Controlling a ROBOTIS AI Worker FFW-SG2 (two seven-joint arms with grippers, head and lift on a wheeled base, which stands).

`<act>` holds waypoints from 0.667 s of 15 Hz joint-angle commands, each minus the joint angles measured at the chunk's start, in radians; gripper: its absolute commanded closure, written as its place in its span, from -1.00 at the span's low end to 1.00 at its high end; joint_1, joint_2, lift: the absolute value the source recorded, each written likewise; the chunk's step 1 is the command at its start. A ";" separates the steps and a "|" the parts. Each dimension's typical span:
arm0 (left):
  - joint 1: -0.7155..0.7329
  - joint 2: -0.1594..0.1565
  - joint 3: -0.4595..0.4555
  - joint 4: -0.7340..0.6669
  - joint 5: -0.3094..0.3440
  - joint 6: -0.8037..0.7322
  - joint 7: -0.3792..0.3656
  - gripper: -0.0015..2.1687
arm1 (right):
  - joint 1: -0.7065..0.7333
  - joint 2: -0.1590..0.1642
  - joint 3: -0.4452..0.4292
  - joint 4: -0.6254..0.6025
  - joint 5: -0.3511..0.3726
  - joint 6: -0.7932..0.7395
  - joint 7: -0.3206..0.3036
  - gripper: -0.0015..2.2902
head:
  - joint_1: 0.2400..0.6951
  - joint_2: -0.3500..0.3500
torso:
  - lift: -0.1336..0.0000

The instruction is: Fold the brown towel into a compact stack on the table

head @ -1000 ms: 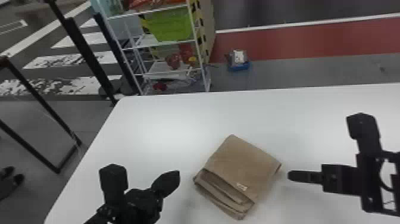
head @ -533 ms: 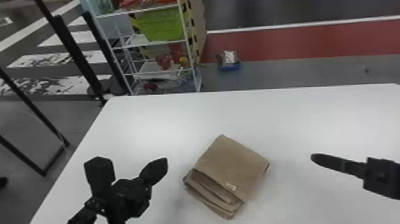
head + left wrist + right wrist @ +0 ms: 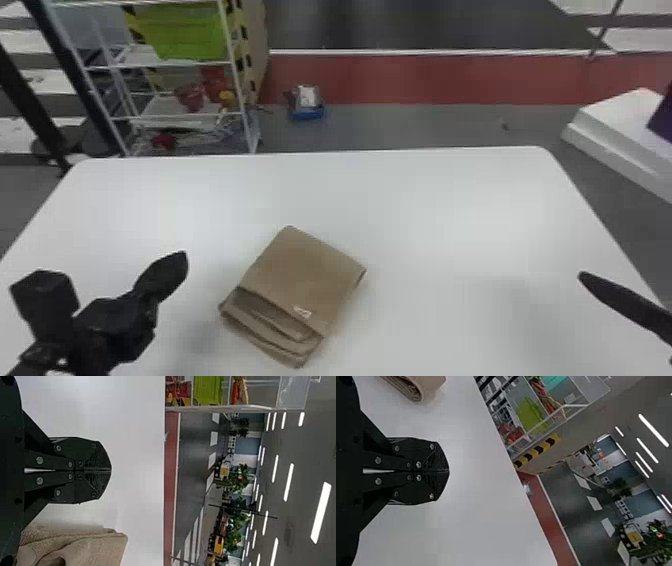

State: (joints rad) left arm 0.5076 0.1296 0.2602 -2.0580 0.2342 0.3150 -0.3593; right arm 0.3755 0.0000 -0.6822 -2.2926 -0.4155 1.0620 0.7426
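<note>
Head view, counting twelve o'clock as straight ahead of the robot: the towel (image 3: pixel 310 275) lies folded flat on the near part of the table (image 3: pixel 425 210), one corner aimed at twelve, its stacked layers showing along the seven o'clock side, and a small pale tag (image 3: pixel 302 312) near the edge of the top fold. From the towel, the left gripper (image 3: pixel 179 261) is over the table at nine to ten o'clock, the right gripper (image 3: pixel 586 276) well apart at three; neither touches the cloth. In the left wrist view the left gripper (image 3: pixel 110 470) has its two fingers pressed together, with nothing between them; in the right wrist view the right gripper (image 3: pixel 448 471) is likewise fully closed and empty. Beyond the table stand a rack (image 3: pixel 235 75) at eleven o'clock and a blue box (image 3: pixel 307 114) at twelve.
</note>
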 commanded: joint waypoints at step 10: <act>0.098 -0.005 -0.041 -0.041 -0.004 0.092 -0.066 0.72 | 0.005 0.001 -0.263 0.108 -0.131 -0.059 0.119 0.76 | 1.00 -0.65 | -0.85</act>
State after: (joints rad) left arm 0.5823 0.1252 0.2289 -2.0694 0.2295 0.4057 -0.4285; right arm 0.3828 0.0000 -0.9326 -2.1890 -0.5328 1.0022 0.8609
